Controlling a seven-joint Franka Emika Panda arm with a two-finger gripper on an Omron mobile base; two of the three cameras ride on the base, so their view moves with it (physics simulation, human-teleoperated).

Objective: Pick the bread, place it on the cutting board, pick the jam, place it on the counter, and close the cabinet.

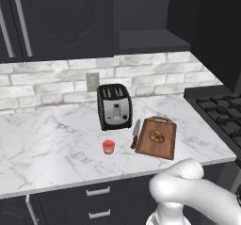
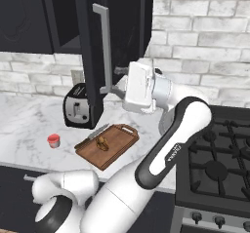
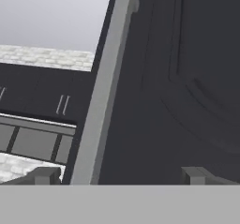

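Observation:
The bread (image 1: pixel 156 136) (image 2: pixel 102 142), a small golden-brown roll, lies on the reddish-brown cutting board (image 1: pixel 164 146) (image 2: pixel 117 139). The small red jam (image 1: pixel 108 147) (image 2: pixel 53 140) stands upright on the white marble counter (image 1: pixel 52 144) (image 2: pixel 24 125), left of the board. The dark upper cabinet (image 2: pixel 90 42) has its door swung out, with its long silver handle (image 2: pixel 105 47) (image 3: pixel 101 92). My gripper (image 2: pixel 116 80) (image 3: pixel 119 176) is raised at the door near the handle's lower end. It is open and holds nothing. The door panel lies close ahead in the hand view.
A black-and-silver toaster (image 1: pixel 114 106) (image 2: pixel 77 105) stands behind the jam. A knife (image 1: pixel 135 133) lies along the board's left side. A black gas stove (image 1: pixel 221 113) (image 2: pixel 219 154) adjoins the counter on the right. Dark drawers (image 1: pixel 96 203) run below.

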